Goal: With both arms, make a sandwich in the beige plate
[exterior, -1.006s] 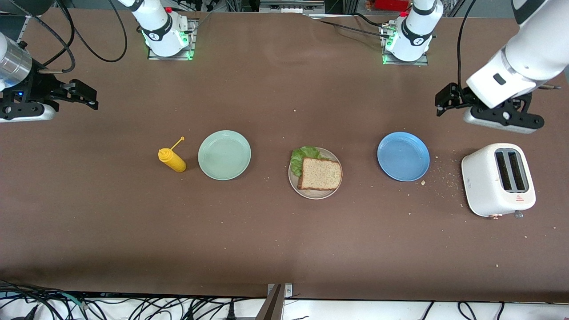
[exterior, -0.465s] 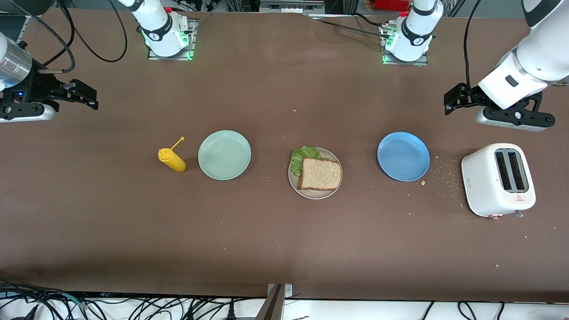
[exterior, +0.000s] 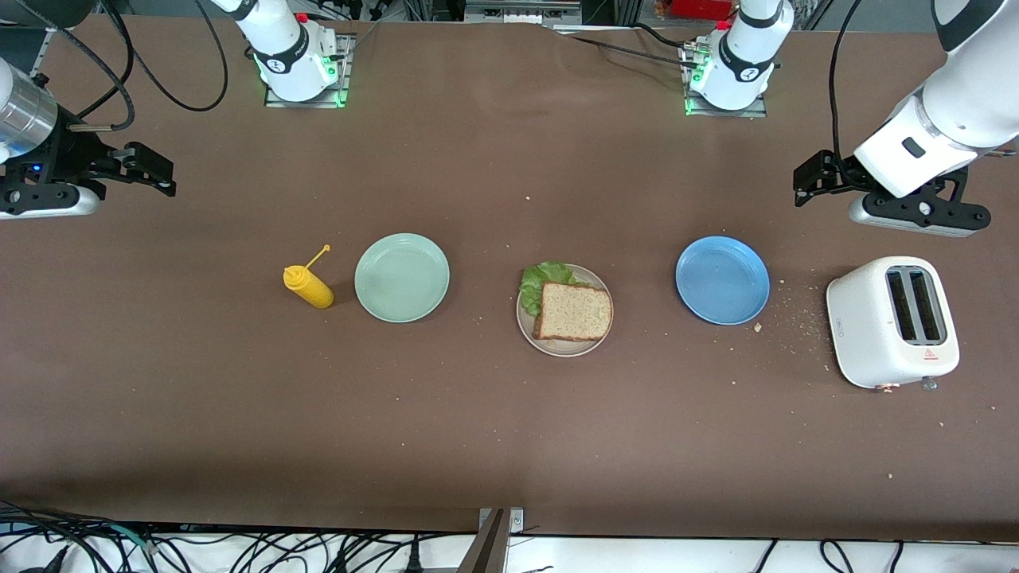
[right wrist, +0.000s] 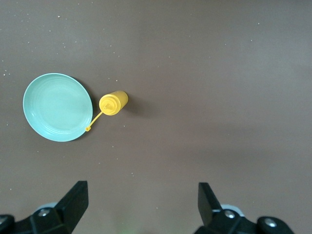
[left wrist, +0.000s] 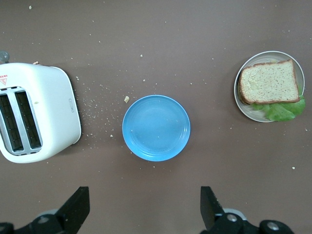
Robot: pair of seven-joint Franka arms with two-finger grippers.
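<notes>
Brown bread tops the sandwich (exterior: 571, 309), which sits assembled on the beige plate (exterior: 564, 348) mid-counter, lettuce showing at one edge. It looks finished, so the step in hand is probably to park: keep both hands high and away from the plate. Left hand (exterior: 806, 181) hangs with fingers apart over bare counter (exterior: 509, 446) near the white toaster (exterior: 892, 322); right hand (exterior: 151, 169) waits, fingers apart, at its end. Crumbs scatter by the blue plate (exterior: 722, 280); cables trail below.

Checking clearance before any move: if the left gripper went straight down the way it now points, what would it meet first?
Probably bare table. The left gripper, open and empty, points down beside the blue plate, whose rim lies just ahead of its fingers; depth is unclear, so the plate edge could be close.
</notes>
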